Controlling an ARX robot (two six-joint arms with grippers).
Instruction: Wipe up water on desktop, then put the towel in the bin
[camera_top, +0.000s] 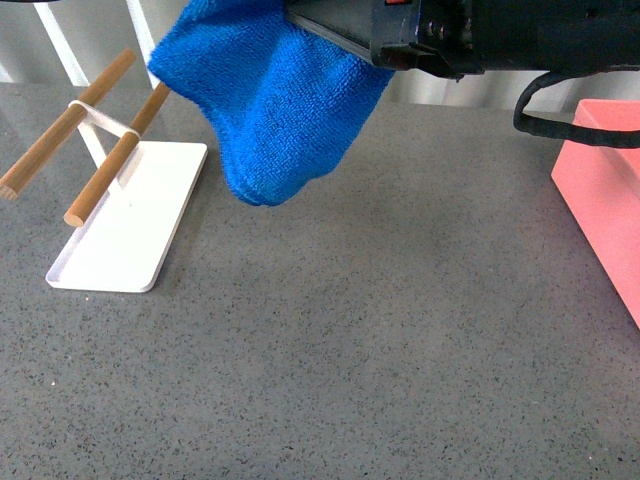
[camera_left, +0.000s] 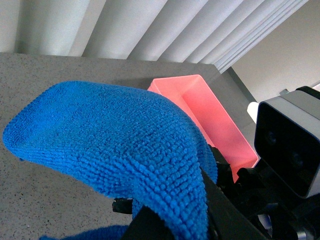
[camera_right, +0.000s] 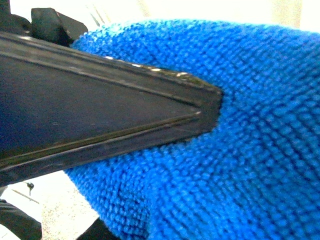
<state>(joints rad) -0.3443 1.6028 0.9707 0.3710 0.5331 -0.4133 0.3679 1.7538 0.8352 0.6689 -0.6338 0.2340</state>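
Note:
The blue towel (camera_top: 270, 100) hangs in the air above the far part of the dark grey desktop (camera_top: 380, 330), its lower tip clear of the surface. My right gripper (camera_top: 325, 35) reaches in from the upper right and is shut on the towel's upper edge. In the right wrist view a black finger (camera_right: 100, 115) presses into the towel (camera_right: 240, 150). In the left wrist view the towel (camera_left: 115, 140) drapes over my left gripper (camera_left: 185, 210), which is shut on it. The pink bin (camera_top: 605, 190) stands at the right edge and shows open and empty in the left wrist view (camera_left: 210, 115).
A flat white tray (camera_top: 130, 215) with two wooden rods (camera_top: 110, 165) stands at the left of the desktop. A black cable (camera_top: 560, 125) loops from the right arm near the bin. White curtains (camera_left: 150, 30) hang behind the table's far edge.

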